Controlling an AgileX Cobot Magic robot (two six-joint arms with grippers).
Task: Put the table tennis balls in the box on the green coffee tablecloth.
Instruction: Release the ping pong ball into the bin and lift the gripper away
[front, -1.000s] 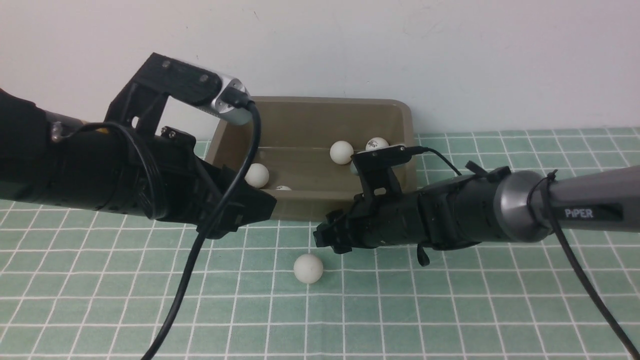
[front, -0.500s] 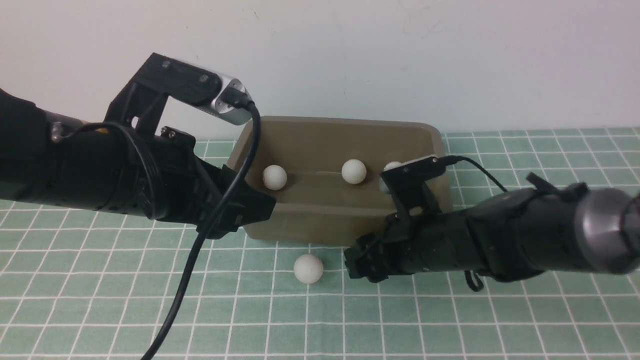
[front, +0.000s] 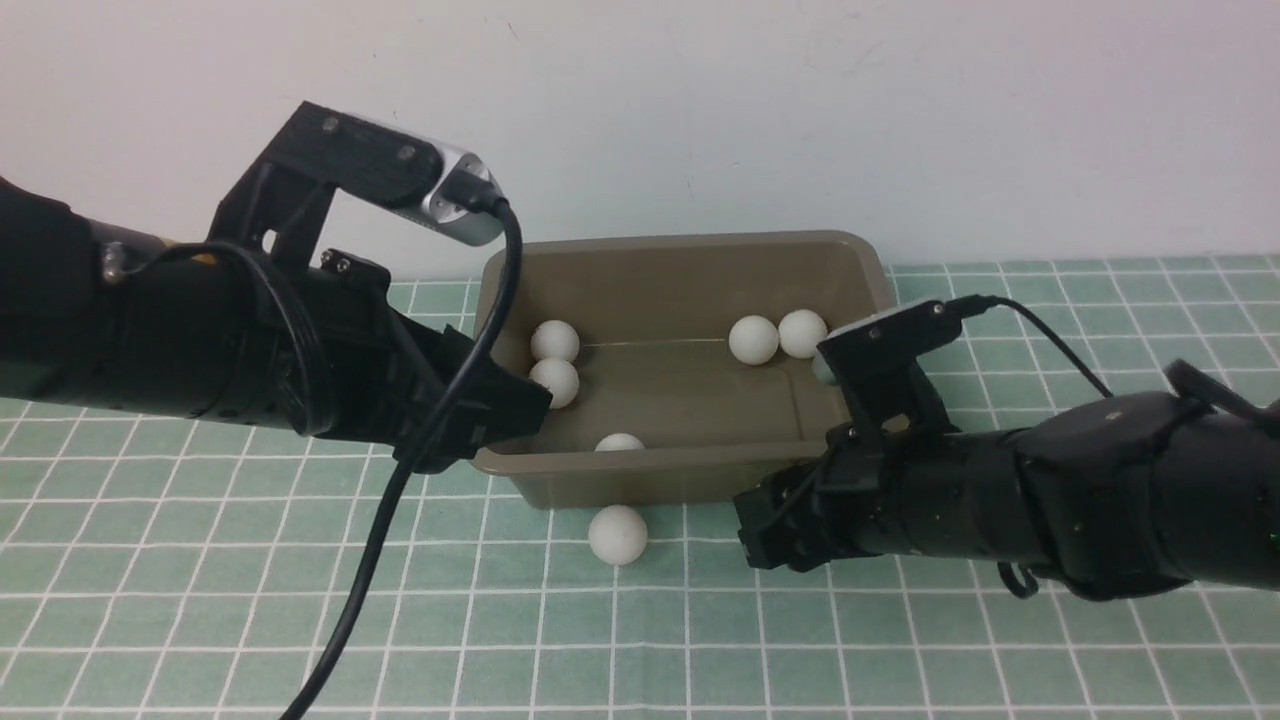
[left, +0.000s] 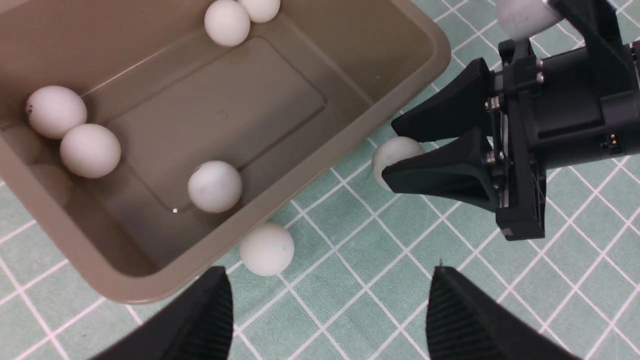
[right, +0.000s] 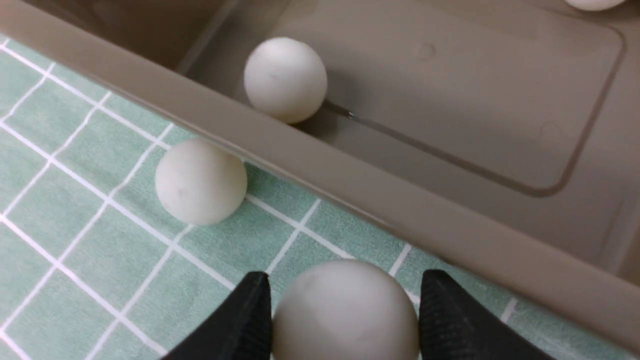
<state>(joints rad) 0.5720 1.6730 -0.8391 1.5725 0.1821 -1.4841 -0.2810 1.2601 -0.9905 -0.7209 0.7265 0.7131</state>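
Observation:
The olive-brown box (front: 680, 480) stands on the green coffee tablecloth (front: 900, 650) and holds several white table tennis balls, such as one (front: 554, 340) at its left wall and one (front: 752, 339) at the back right. Another ball (front: 617, 534) lies on the cloth right against the box's near wall. My right gripper (right: 345, 275) is shut on a ball (right: 345, 315) just above the cloth, beside the box's near right corner; the front view hides that ball. My left gripper (left: 329, 272) hangs open and holds nothing, over the box's near left corner.
A pale wall rises right behind the box. The left arm's black cable (front: 370, 560) hangs down to the cloth at the front left. The right arm (front: 1100, 490) stretches low across the cloth from the right.
The box has slid right and nearer, up to the loose ball, and the balls inside have rolled. My right gripper has drawn back right and nearer. The left arm has stayed still.

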